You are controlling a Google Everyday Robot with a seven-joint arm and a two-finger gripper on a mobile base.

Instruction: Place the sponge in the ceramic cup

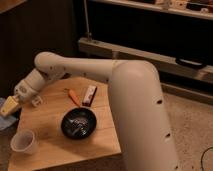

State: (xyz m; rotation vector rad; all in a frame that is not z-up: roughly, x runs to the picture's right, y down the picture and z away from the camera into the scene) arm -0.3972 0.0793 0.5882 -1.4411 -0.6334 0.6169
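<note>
My gripper point(9, 107) hangs past the left edge of the wooden table point(55, 150), at the end of the white arm that reaches across from the right. It is shut on the sponge point(5, 122), a light-blue block that shows just below the yellowish fingers point(11, 104) at the picture's left border. The ceramic cup point(23, 142), small and white, stands upright on the table's front left corner. It is below and a little to the right of the gripper, and apart from it.
A black pan point(79, 123) sits mid-table. Behind it lie a red-white-black bar point(90, 95) and a small orange object point(74, 97). The robot's bulky white body point(140, 115) fills the right side. Dark shelving stands behind the table.
</note>
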